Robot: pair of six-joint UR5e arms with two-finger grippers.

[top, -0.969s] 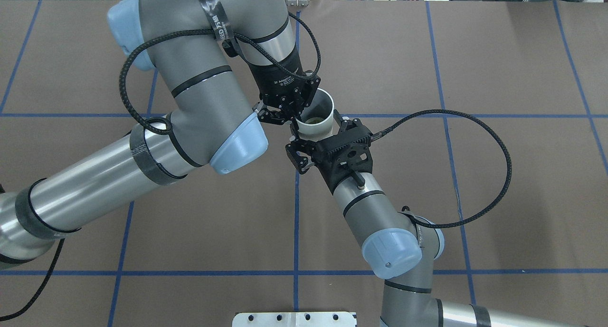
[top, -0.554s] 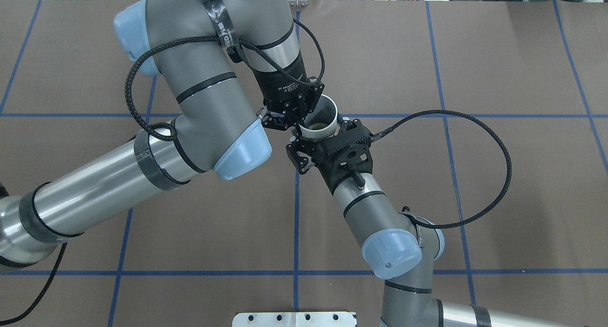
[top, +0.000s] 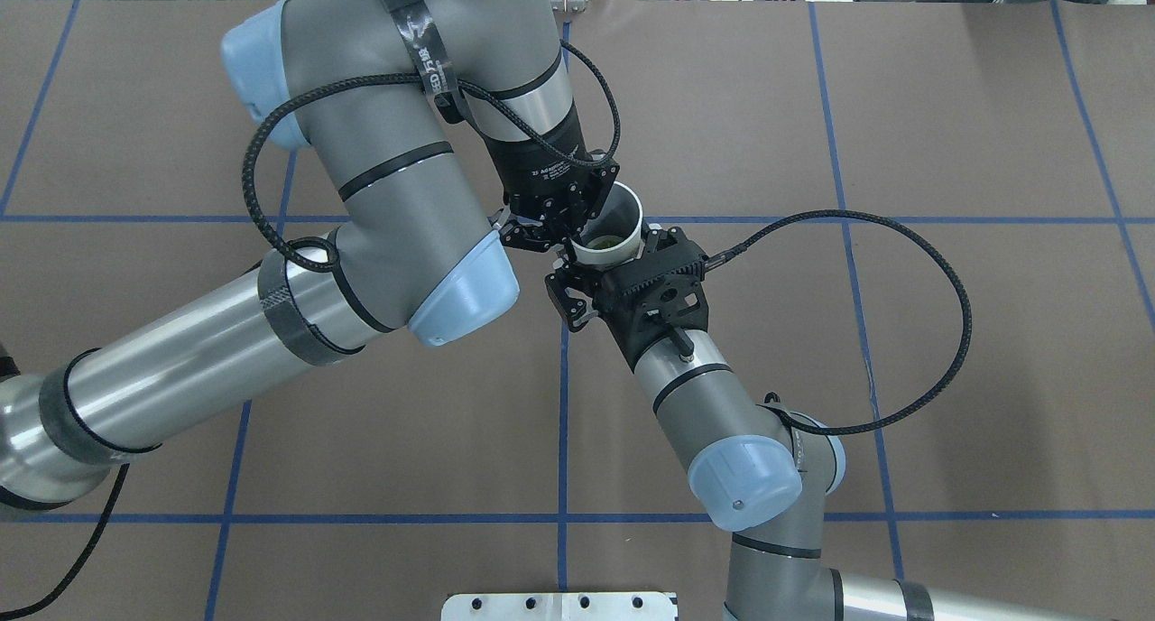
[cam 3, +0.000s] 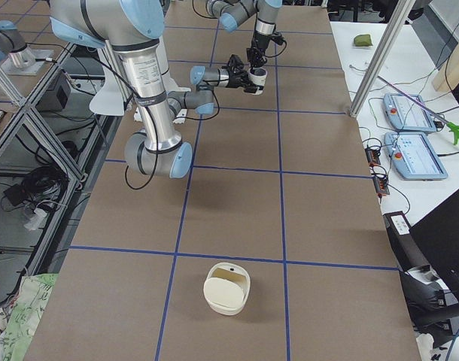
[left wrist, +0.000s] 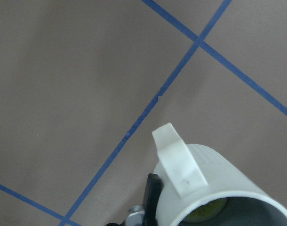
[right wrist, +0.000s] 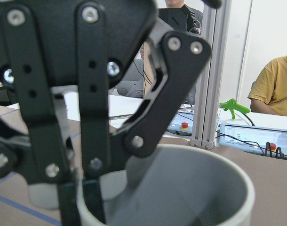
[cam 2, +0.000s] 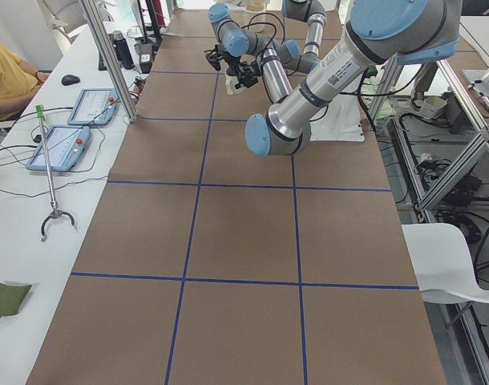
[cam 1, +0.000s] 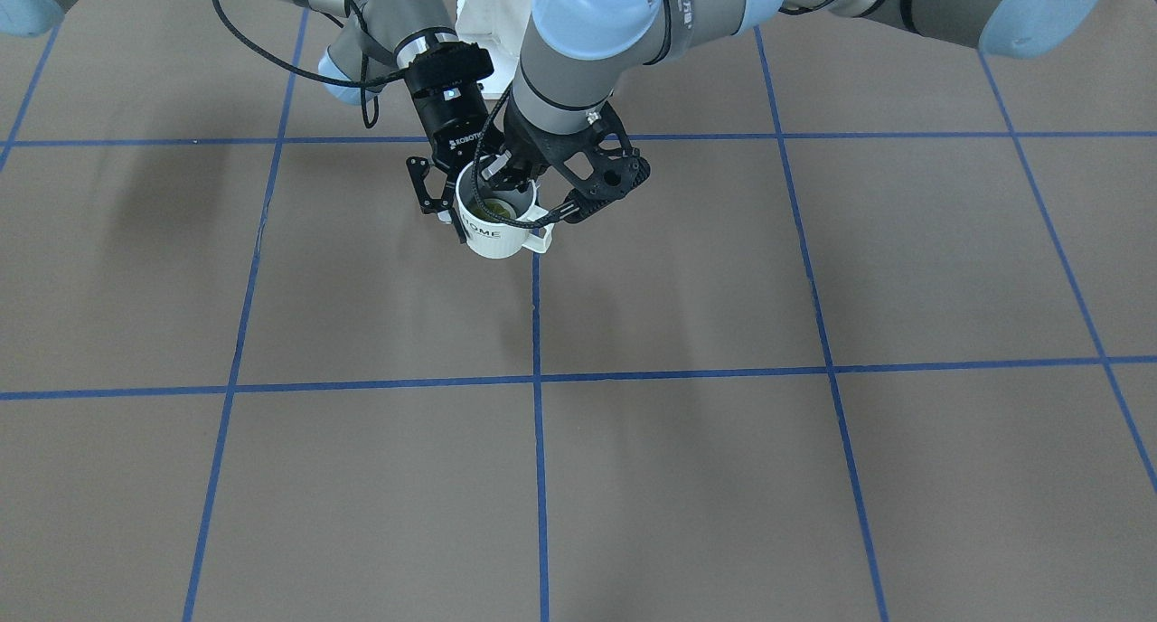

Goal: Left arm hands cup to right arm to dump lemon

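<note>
The cream cup [cam 1: 497, 235] marked "HOME" hangs above the table centre, its handle towards my left arm's side. The yellow-green lemon [cam 1: 495, 211] lies inside it and also shows in the overhead view [top: 603, 240]. My left gripper [top: 567, 231] is shut on the cup's rim [top: 624, 208], one finger inside and one outside. The left wrist view shows the handle and cup [left wrist: 219, 169] and the lemon [left wrist: 207, 215]. My right gripper [top: 605, 256] is open, its fingers spread on either side of the cup's body. The right wrist view shows the cup's mouth [right wrist: 195, 188] close up.
A cream lidded container [cam 3: 227, 293] stands on the brown table at the end on my right. The white base plate [top: 559, 605] lies at the near edge. Two teach pendants [cam 3: 417, 158] and an aluminium post [cam 3: 380, 53] are on the operators' side.
My left arm has carried the cup a little towards the right gripper, so the cup sits deeper between its fingers. The right arm has stayed still.
</note>
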